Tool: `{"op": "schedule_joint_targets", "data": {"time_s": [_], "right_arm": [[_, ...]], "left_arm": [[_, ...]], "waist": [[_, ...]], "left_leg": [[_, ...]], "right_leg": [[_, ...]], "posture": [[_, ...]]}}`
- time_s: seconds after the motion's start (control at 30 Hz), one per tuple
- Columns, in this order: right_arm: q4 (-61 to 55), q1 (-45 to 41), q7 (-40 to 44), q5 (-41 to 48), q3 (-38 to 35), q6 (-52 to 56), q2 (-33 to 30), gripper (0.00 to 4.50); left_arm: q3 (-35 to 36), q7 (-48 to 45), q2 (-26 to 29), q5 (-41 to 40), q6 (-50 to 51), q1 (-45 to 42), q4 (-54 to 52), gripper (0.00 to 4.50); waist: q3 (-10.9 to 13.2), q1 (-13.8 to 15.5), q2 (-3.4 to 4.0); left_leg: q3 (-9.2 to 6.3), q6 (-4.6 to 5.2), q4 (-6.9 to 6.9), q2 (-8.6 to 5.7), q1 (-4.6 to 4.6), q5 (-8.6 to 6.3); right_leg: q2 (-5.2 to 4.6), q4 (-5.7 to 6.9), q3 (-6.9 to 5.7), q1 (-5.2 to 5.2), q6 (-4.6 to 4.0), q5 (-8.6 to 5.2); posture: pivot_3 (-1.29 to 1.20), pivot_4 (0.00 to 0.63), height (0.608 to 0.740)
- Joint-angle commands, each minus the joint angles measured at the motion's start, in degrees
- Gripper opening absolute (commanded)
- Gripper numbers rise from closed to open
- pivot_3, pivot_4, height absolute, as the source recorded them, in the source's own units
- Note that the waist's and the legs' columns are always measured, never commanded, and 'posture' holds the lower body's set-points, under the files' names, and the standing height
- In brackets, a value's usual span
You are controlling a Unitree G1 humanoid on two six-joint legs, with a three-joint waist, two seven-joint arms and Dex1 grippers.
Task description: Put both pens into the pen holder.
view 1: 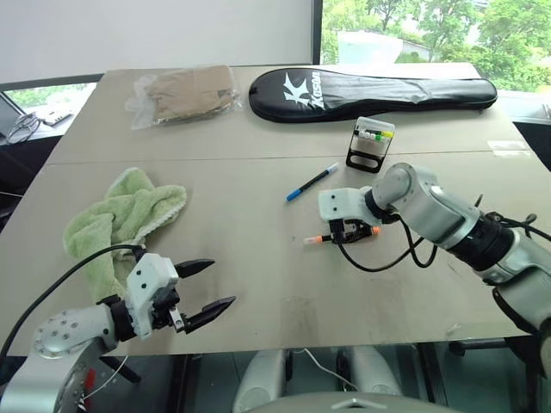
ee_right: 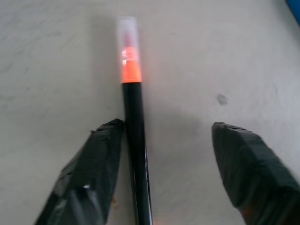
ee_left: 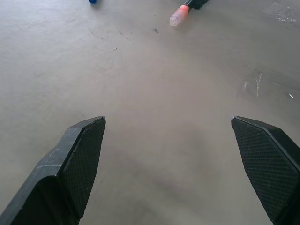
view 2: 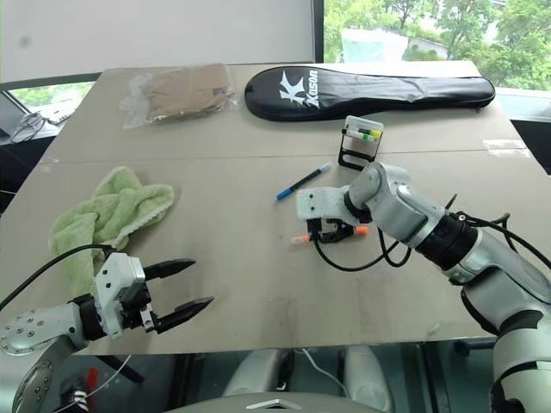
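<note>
A rumpled green terry towel (view 1: 120, 215) lies at left. The left gripper (view 1: 207, 288) hovers spread wide, cross-hatched pads (ee_left: 82, 159) bare. The slim blue pen (view 1: 312, 181) lies mid-table. The right gripper (ee_right: 164, 164) straddles the glossy orange-ended marker (ee_right: 133, 122) — fingers parted, its lower barrel cut off. The boxy pen holder (view 1: 370, 144) stands beyond.

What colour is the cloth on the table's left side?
Light green, clearest in the left eye view: the towel.

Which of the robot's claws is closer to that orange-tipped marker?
Right. The right gripper is down over the marker, fingers open astride it; the left gripper hovers far off, near the table's front edge.
</note>
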Motion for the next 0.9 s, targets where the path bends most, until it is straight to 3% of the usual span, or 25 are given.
{"op": "schedule_joint_targets", "data": {"time_s": [0.03,0.4,0.67,0.9], "right_arm": [[-0.2,2.0,-2.4,0.4,-0.2,9.5,4.9,3.14],[-5.9,0.3,-2.0,8.9,-5.3,25.7,10.0,3.14],[-3.2,-0.4,-7.4,9.2,-2.4,26.5,12.7,3.14],[-3.2,-2.7,-8.5,6.9,3.2,22.7,9.9,3.14]], "left_arm": [[0.1,0.2,-0.2,0.0,-0.6,0.2,-0.8,4.5],[-0.1,1.0,-0.5,-0.1,-0.3,0.9,-1.5,4.5],[-1.0,1.2,-0.4,-0.1,0.0,0.2,-1.4,4.5],[-1.7,1.3,-0.3,0.2,-0.1,0.3,-1.5,4.5]], "waist": [[-0.2,-0.9,-0.17],[-0.2,-1.9,-0.14],[-0.2,-2.2,-0.13],[-0.2,-2.6,-0.14]], "left_leg": [[0.0,-0.01,-0.03,0.02,0.03,0.0],[0.29,-0.02,-0.29,0.09,0.35,0.0],[0.33,-0.02,-0.29,0.09,0.38,0.0],[0.46,-0.01,-0.34,0.11,0.51,0.0]], "right_leg": [[0.01,0.02,0.01,0.0,0.0,0.0],[0.01,0.02,0.21,0.0,-0.08,0.04],[0.02,0.04,0.27,0.0,-0.08,0.04],[0.03,0.09,0.4,0.02,-0.08,0.04]], "posture": [[0.0,0.15,0.74],[0.0,0.15,0.74],[0.0,0.15,0.74],[0.0,0.15,0.74]]}}
